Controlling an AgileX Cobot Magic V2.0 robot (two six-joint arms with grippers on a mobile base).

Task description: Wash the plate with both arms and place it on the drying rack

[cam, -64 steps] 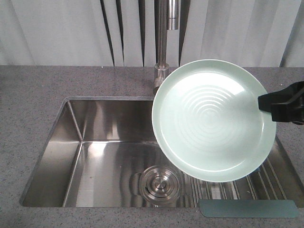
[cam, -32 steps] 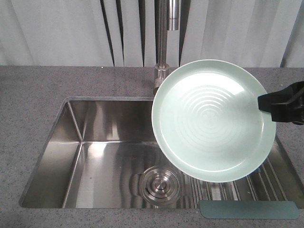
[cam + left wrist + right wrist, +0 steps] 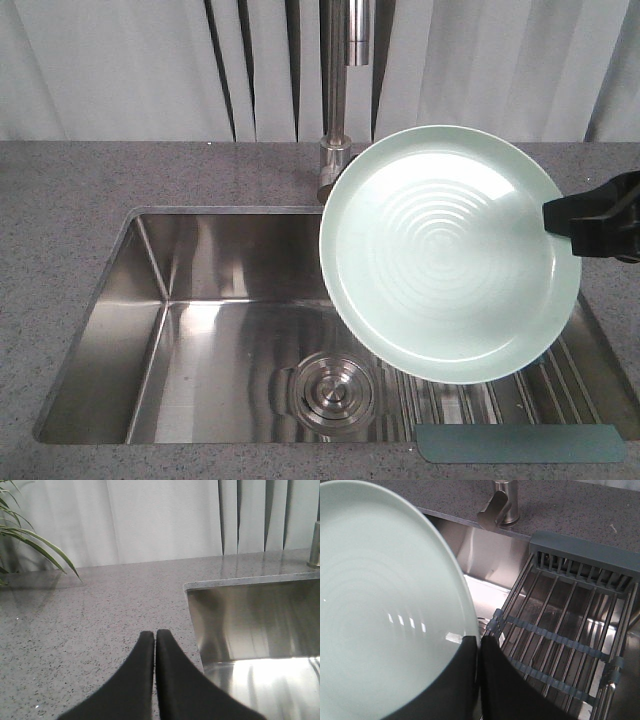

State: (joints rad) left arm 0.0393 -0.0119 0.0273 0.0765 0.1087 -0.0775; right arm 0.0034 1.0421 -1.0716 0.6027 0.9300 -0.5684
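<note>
Grey speckled countertop (image 3: pixel 75 620) is all that's under your left gripper (image 3: pixel 155 632) right now. It sits over the stone just left of the sink (image 3: pixel 150 290), with its two black fingers pressed flat together and nothing in between. A few green plant leaves (image 3: pixel 25 545) poke in at the far left of that wrist view.

Moving right, the steel basin has its round drain (image 3: pixel 335 392) near the front edge, and the faucet (image 3: pixel 337 100) stands at the back.

Then the plate (image 3: pixel 450 255): pale mint green, glossy, with a shallow raised rim and faint concentric rings in the middle that catch the light. It's tipped up with its face toward the front camera, over the right half of the sink, and its top edge covers part of the faucet base.

Your right gripper (image 3: pixel 479 640) comes in from the right and has the plate by its right-hand rim. One finger lies on the inside face and the other is behind the edge, clamped down tight.

The drying rack (image 3: pixel 565 625), steel rods with teal-grey end bars, lies across the right end of the sink, below and just beyond the plate.
</note>
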